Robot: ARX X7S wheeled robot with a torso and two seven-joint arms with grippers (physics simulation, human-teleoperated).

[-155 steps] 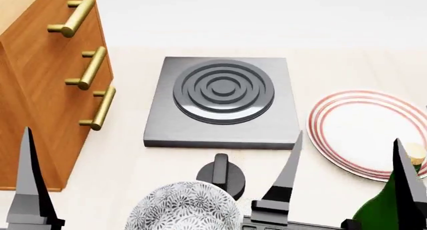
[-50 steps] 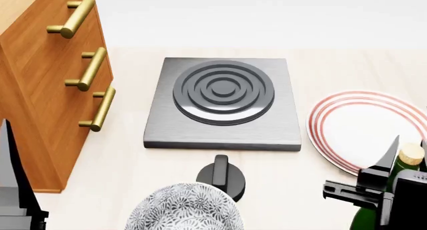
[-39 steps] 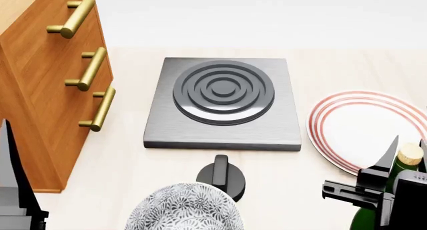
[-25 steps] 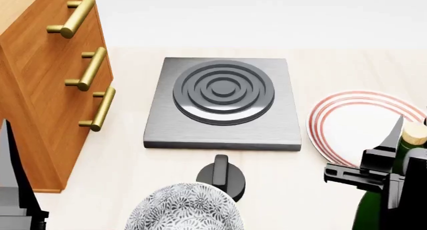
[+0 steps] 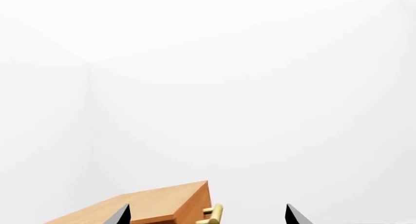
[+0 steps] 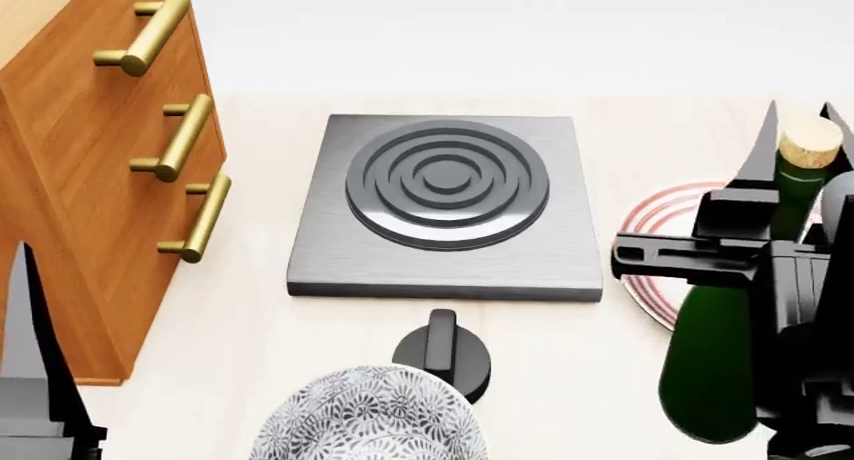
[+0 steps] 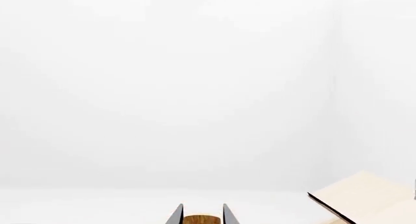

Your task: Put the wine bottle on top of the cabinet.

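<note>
**Wine bottle in right claw, clear of the desk surface**

The right gripper (image 6: 798, 130) is clenched on the neck of the wine bottle (image 6: 714, 355), its two dark fingers flanking the tan cork (image 6: 810, 143). The bottle hangs roughly upright near the desk's right edge, in front of the red-ringed plate (image 6: 654, 242), which it partly hides. In the right wrist view the cork sits tight between the fingertips (image 7: 225, 215), with a pale slanted board (image 7: 364, 195) off to one side.

The left gripper (image 5: 206, 215) is released, jaws spread wide with nothing between them; only one of its fingers (image 6: 30, 340) shows in the head view, at the desk's near left corner.

The cabinet (image 6: 80, 180) stands along the desk's left edge, three brass bar handles (image 6: 180, 135) on its drawer fronts. Its top carries nothing in the part visible. A grey hot plate (image 6: 447, 205) with concentric rings lies mid-desk, a black knob (image 6: 443, 352) just before it, and a patterned bowl (image 6: 367, 420) at the near edge.
</note>
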